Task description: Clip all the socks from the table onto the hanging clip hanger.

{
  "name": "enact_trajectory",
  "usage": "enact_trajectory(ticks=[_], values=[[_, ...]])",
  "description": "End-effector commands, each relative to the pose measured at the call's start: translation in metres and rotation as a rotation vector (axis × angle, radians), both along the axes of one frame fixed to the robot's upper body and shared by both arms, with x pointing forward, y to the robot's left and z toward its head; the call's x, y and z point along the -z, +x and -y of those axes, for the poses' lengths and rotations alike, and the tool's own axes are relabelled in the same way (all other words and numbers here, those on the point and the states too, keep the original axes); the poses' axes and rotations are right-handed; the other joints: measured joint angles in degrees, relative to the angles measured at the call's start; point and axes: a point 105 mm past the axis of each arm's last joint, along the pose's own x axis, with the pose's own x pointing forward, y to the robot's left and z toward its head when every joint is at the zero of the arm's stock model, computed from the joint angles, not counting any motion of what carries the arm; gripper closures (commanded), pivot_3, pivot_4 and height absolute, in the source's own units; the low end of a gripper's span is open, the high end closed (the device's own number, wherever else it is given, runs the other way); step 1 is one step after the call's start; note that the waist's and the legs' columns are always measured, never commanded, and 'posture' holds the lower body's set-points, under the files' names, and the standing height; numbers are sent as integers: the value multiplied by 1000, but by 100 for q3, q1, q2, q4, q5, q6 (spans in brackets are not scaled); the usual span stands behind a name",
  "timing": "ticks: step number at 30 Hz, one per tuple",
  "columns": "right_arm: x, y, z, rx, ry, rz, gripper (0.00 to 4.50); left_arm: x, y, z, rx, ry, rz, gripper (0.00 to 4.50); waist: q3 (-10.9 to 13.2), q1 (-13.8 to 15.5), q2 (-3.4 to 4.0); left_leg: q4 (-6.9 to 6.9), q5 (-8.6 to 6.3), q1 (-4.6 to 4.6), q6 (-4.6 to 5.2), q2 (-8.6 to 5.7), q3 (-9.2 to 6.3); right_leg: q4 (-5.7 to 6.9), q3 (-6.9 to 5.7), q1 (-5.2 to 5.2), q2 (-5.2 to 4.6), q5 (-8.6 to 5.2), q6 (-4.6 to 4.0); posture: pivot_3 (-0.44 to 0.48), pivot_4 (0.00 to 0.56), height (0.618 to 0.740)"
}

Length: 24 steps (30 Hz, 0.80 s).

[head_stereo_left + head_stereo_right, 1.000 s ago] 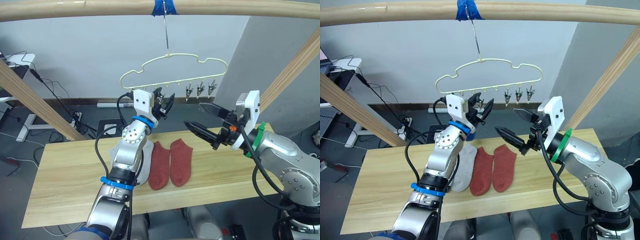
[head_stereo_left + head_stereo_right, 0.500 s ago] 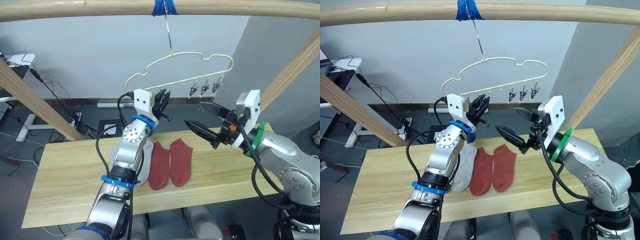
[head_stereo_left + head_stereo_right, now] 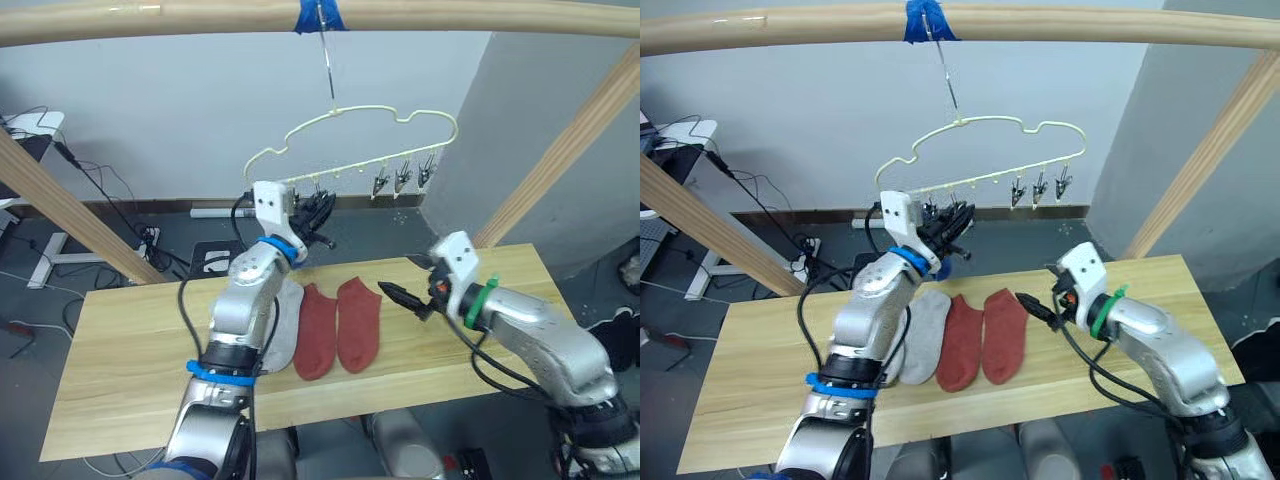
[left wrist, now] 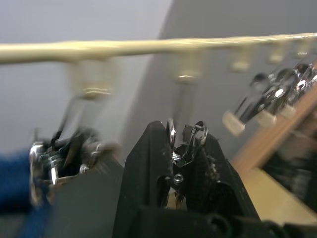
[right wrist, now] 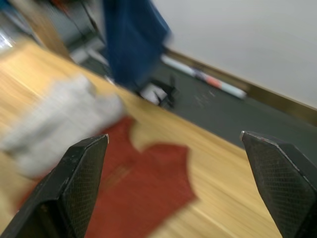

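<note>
The worktop (image 3: pixel 120 380) carries four socks side by side: two rust red socks (image 3: pixel 338 328) and two light grey socks (image 3: pixel 922 332) that lie partly under the left arm. The right tool (image 3: pixel 404 294) now hangs lower, well above the worktop and just beside the toe end of the nearer red sock. A second ago it was held up higher, near the level of the clips. In the right wrist view its two fingers (image 5: pixel 79 183) stand wide apart with nothing between them, and the red pair lies directly ahead of them. I judge it is going down for the next sock.

Farther back and higher, the left tool (image 3: pixel 318 208) is up at the clip hanger (image 3: pixel 350 130). In the left wrist view its fingers are closed together on a metal clip (image 4: pixel 184 144) hanging from the pale yellow bar. A second ago those fingers were spread just below the clip row, so the clip has been taken since then. The hanger has swung to the right and partly back in that time. A blue sock (image 5: pixel 131 37) hangs just beyond the left tool, beside the held clip; how it is fastened I cannot tell.

So one sock looks hung and four wait on the worktop.

No brand, label or writing can be read anywhere.
</note>
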Motion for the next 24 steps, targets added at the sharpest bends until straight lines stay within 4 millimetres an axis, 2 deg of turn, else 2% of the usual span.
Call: enact_trajectory(ticks=[1,7,9,12,16,19,22,24], values=[[29,13,-19,-51,-80,-7,0,-6,-15,-15,149,-130,-230,4168,-1,-35,1,-1,1,9,2,0,-1,6,-1,5,1,-1,0,-182,200,740],[59,31,-43,-103,-114,-25,0,-6,-18,-41,198,-242,-465,4168,-1,-40,1,8,4,28,2,-1,-2,32,4,17,6,-1,0,-167,200,740],[80,38,-47,-80,-152,-67,0,-13,-20,-44,233,-307,-508,4168,-3,-31,-2,11,4,27,2,-1,-4,32,3,18,6,-1,0,-151,208,740],[102,44,-47,-54,-197,-107,0,-23,-23,-42,282,-388,-537,4168,-3,-22,-3,15,4,29,2,-1,-6,39,1,18,5,2,-5,-140,214,740],[117,42,-45,-67,-229,-121,0,-25,-25,-42,271,-431,-552,4168,-4,-15,-4,16,3,29,0,-2,-8,43,0,20,2,11,-19,-132,216,740],[119,40,-47,-75,-208,-134,0,-26,-24,-44,256,-458,-564,4168,-5,-14,-4,17,4,34,0,-3,-10,49,-2,23,1,10,-16,-132,216,740],[118,38,-48,-104,-220,-107,615,-29,-23,-47,266,-524,-585,4168,-4,-14,-4,21,5,38,-2,-3,-10,59,-1,23,1,5,-9,-131,220,740],[114,35,-50,-136,-232,-62,1277,-30,-20,-53,260,-600,-609,4168,-5,-10,-4,27,5,38,-3,-4,-10,61,-1,24,2,3,-4,-133,222,740]])
